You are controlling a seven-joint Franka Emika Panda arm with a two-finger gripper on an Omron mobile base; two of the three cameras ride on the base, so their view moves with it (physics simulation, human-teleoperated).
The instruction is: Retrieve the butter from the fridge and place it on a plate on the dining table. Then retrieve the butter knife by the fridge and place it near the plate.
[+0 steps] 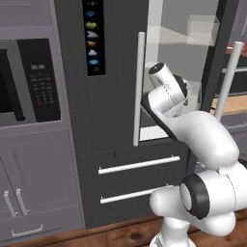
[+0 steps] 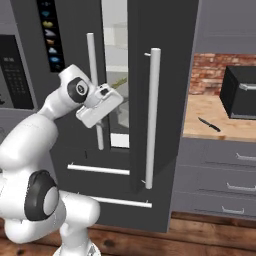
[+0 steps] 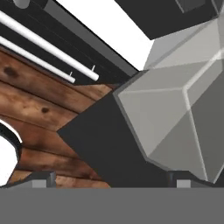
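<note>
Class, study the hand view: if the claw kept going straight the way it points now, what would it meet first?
Most likely the open fridge door: its dark lower edge and clear grey door bin lie right ahead of the open claw. The wood floor lies behind. Depth is hard to judge.

Fridge (image 1: 113, 120): top cut off by frame edge; interior mostly hidden behind doors and arm.
Butter (image 2: 119, 84): not visible.
Butter knife (image 2: 209, 124): tiny, details unreadable.
Gripper (image 3: 111, 177): fingertips cropped at bottom edge.
</note>
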